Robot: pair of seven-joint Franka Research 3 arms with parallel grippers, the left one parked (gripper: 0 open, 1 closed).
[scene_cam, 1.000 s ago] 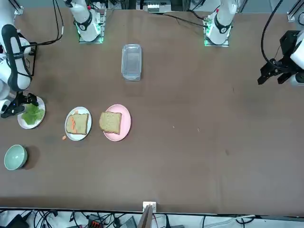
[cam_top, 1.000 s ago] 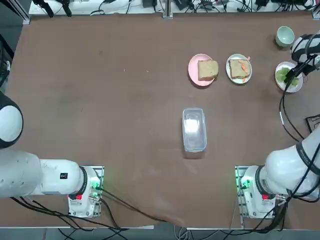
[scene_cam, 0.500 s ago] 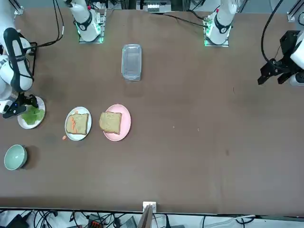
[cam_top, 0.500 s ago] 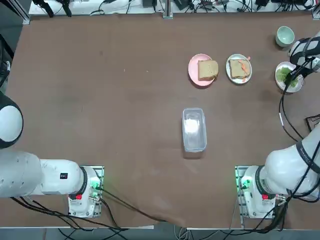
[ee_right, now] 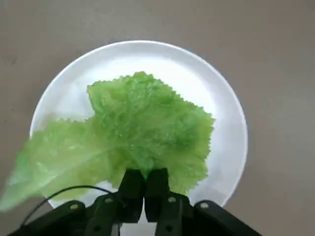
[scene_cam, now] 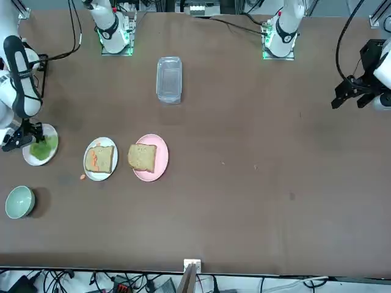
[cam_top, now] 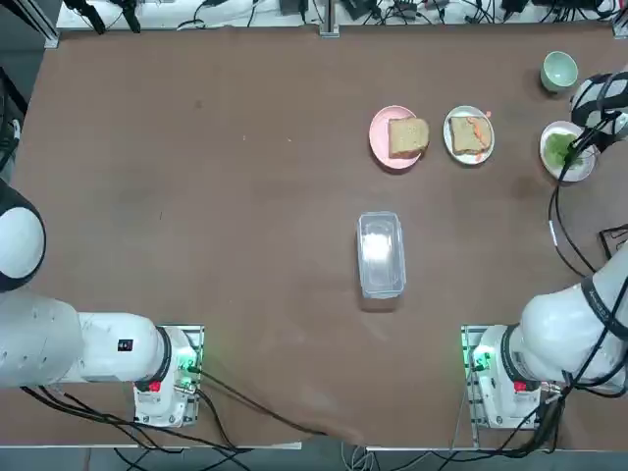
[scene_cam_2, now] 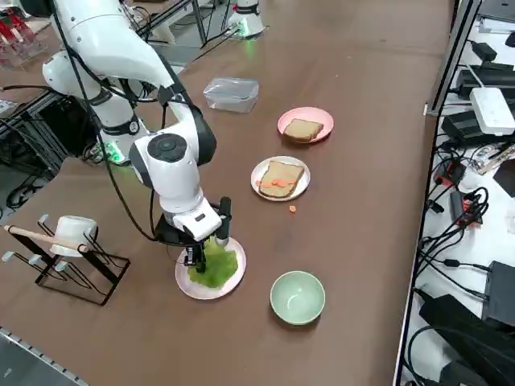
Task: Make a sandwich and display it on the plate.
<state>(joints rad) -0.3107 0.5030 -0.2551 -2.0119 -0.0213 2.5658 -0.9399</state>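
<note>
Top view: the right gripper (cam_top: 574, 149) is seen over a white plate (cam_top: 585, 173) of lettuce at the table's far right. Bread with orange bits lies on a second white plate (cam_top: 469, 134); plain bread lies on a pink plate (cam_top: 382, 145); a pale green bowl (cam_top: 559, 70) and a clear lidded box (cam_top: 381, 253) appear empty.

Front view: the same row is shown mirrored, and no sandwich is assembled yet.

Right side view: the fingers are planted at the lettuce leaf (scene_cam_2: 214, 265), at its near edge.

Right wrist view: the fingertips (ee_right: 132, 183) are pinched together on the leaf's edge. A slow, straight lift is advised, so that the thin leaf is not torn or dropped before the bread is reached.
</note>
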